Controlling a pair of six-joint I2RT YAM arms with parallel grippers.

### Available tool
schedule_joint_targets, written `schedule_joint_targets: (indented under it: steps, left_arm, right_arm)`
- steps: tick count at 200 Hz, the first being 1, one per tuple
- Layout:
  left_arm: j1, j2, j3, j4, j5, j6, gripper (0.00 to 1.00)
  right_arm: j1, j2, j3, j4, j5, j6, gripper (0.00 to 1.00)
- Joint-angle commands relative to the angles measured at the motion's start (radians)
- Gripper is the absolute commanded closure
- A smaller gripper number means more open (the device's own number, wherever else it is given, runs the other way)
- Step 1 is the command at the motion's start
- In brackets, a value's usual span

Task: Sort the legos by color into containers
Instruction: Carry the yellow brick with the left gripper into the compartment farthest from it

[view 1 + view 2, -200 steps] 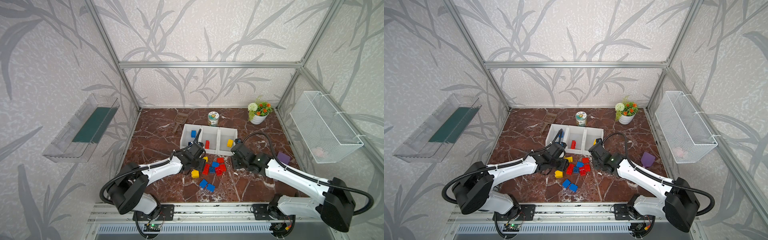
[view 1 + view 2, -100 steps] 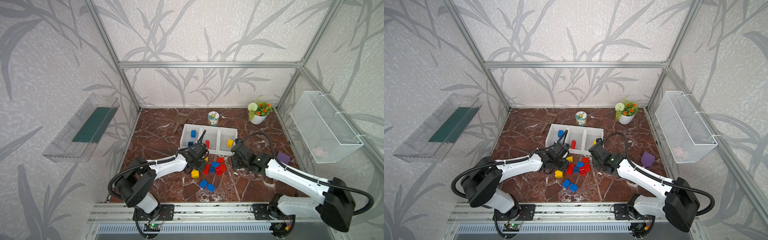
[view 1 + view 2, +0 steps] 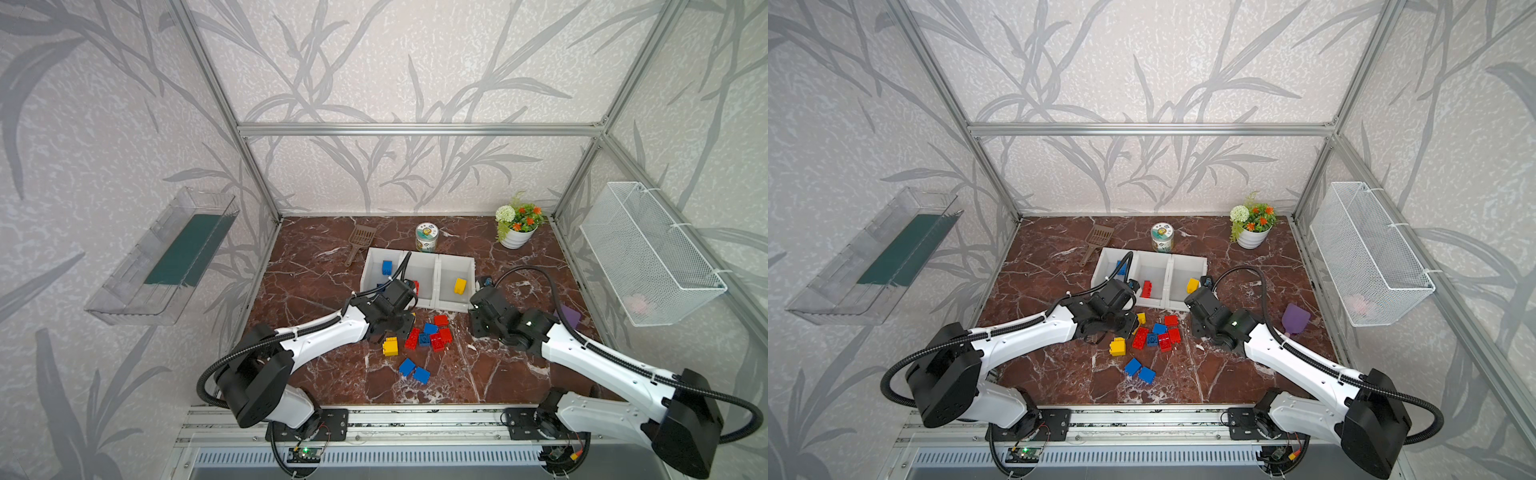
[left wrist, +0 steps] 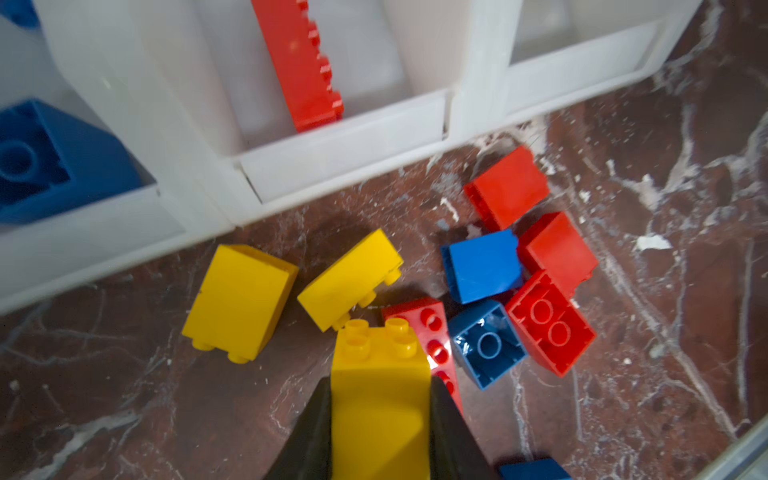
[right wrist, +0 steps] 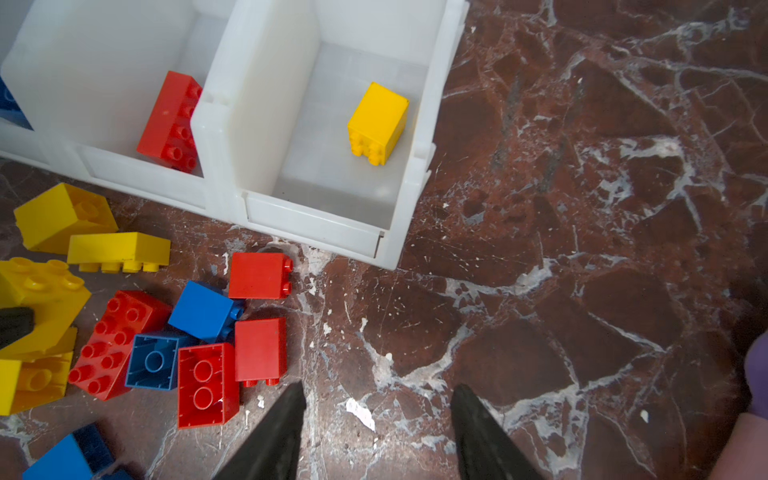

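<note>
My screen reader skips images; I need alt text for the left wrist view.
The left gripper is shut on a yellow brick. Beyond, loose yellow, red and blue legos lie on a marble table before white containers holding a red brick and a blue brick.

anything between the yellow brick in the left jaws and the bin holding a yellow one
The middle bin's front wall and the divider between it and that bin, which the yellow brick must clear. The right gripper hovers by its near corner, seemingly beside the path.
</note>
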Motion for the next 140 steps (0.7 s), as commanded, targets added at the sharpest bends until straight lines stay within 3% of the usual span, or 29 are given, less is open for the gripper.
schedule_joint_targets:
  steps: [1,101,140]
  left_arm:
    - [-0.008,0.011,0.106,-0.011,0.027,0.045,0.75]
    - [-0.041,0.454,0.650,-0.096,0.054,0.152,0.74]
    - [-0.052,0.589,0.779,-0.119,0.044,0.142,0.72]
  right_arm:
    - [-0.030,-0.071,-0.026,-0.046,0.026,-0.002,0.42]
    - [-0.071,-0.272,-0.124,-0.127,-0.020,0.017,0.43]
    - [-0.071,-0.292,-0.120,-0.166,-0.044,-0.004,0.43]
